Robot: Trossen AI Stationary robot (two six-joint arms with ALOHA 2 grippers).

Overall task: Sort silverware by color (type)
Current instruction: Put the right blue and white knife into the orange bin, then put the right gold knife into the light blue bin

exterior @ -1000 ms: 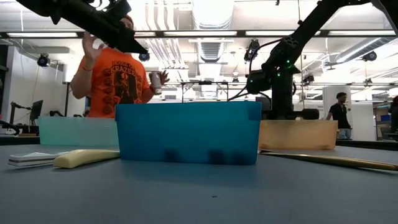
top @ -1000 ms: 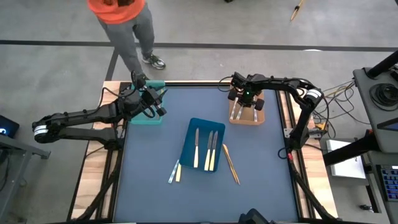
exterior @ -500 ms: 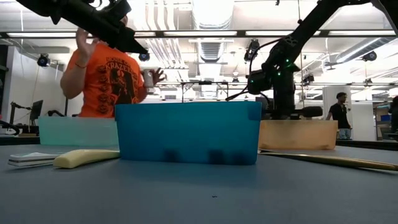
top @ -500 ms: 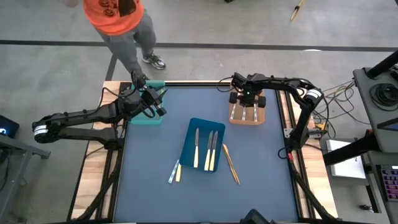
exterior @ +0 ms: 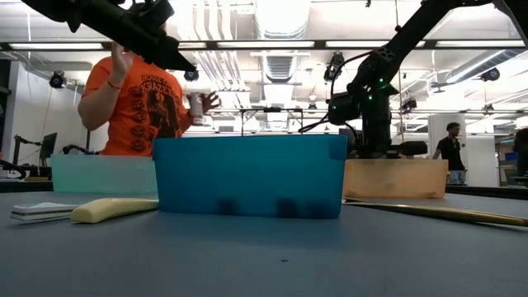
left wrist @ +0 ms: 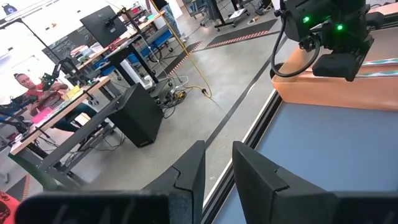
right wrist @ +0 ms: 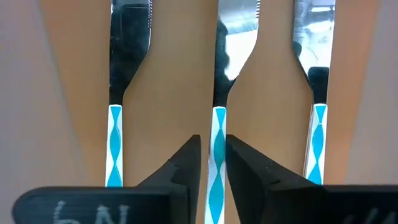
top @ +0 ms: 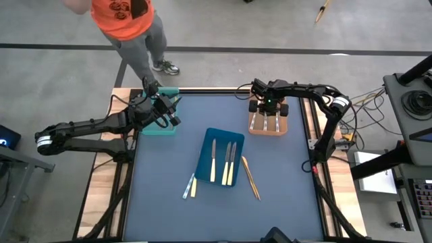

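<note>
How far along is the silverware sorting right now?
Partly done. Three blue-handled pieces lie in the orange tray, and the right gripper sits over the middle one, apparently just placed. Cream-handled pieces lie in the blue tray. Left: two gold ones and a pair loose on the table. The left gripper hovers over the teal tray.

Blue tray (top: 217,159) blocks mid-table; loose silverware on either side of it.
</note>
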